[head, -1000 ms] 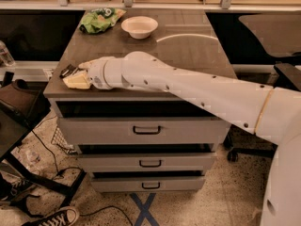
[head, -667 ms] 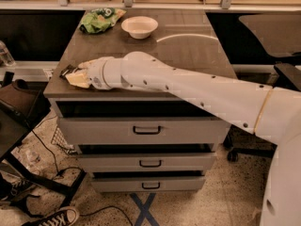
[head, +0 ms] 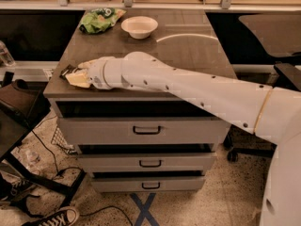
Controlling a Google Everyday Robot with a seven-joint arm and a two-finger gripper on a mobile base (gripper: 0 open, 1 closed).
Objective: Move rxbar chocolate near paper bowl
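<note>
The rxbar chocolate [head: 67, 71], a small dark flat bar, lies at the front left corner of the dark wooden table [head: 188, 55]. My gripper [head: 77, 73] is low on the table right at the bar, which pokes out to its left; most of the bar is hidden by the gripper. The paper bowl [head: 139, 26], white and shallow, stands at the back of the table, well beyond the gripper and apart from it. My white arm reaches in from the right across the table's front.
A green snack bag [head: 99, 20] lies at the back left, just left of the bowl. The table is a cabinet with several drawers [head: 146, 130]. A black chair [head: 21, 105] stands at the left, with cables and shoes on the floor.
Almost nothing has changed. The gripper stays at the bar on the front left corner, and the bar's visible end has shifted only slightly.
</note>
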